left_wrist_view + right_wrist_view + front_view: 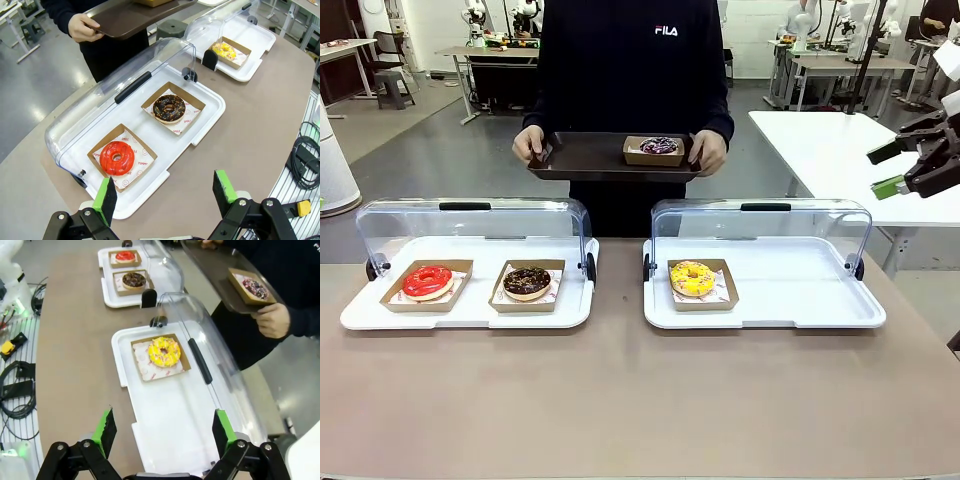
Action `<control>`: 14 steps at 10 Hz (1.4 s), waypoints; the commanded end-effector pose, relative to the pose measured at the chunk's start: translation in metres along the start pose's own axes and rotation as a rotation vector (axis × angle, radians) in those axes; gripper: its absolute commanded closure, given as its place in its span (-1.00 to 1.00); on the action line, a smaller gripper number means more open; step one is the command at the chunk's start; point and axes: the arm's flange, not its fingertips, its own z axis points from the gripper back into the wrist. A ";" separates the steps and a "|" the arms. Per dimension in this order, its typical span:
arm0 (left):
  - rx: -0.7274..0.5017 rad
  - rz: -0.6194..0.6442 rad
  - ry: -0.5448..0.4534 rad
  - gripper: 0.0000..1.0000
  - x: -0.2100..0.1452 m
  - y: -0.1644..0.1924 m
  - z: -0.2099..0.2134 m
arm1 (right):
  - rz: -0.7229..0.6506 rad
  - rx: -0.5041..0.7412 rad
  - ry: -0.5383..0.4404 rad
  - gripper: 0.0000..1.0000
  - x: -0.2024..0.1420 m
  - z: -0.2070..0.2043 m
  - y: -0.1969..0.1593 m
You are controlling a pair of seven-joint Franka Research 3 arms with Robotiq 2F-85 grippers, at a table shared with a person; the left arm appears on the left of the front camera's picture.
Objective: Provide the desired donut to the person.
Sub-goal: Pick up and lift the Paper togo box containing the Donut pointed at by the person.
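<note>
The person [620,70] stands at the far side and holds a dark tray [580,155] with both hands; on it sits a purple-iced donut [658,146] in a cardboard box. On the table, a red donut [427,281] and a chocolate donut [527,282] lie in the left white tray [470,318]. A yellow donut [692,278] lies in the right white tray [800,290]. Nothing marks one as the desired donut. My right gripper [905,165] hangs open, high at the right edge. My left gripper [165,190] is open high at the left, out of the front view.
Both white trays have clear hinged lids [470,225] standing open at the back. The brown tabletop [620,400] in front of the trays is bare. A white table [820,150] stands behind at the right. Cables [305,160] lie along the table's side.
</note>
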 end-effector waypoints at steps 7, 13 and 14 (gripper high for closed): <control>-0.007 -0.003 -0.006 -1.00 0.000 0.000 0.000 | 0.045 -0.006 -0.039 -1.00 0.002 0.002 0.000; -0.007 -0.003 -0.006 -1.00 0.000 0.000 0.000 | 0.045 -0.006 -0.039 -1.00 0.002 0.002 0.000; -0.007 -0.003 -0.006 -1.00 0.000 0.000 0.000 | 0.045 -0.006 -0.039 -1.00 0.002 0.002 0.000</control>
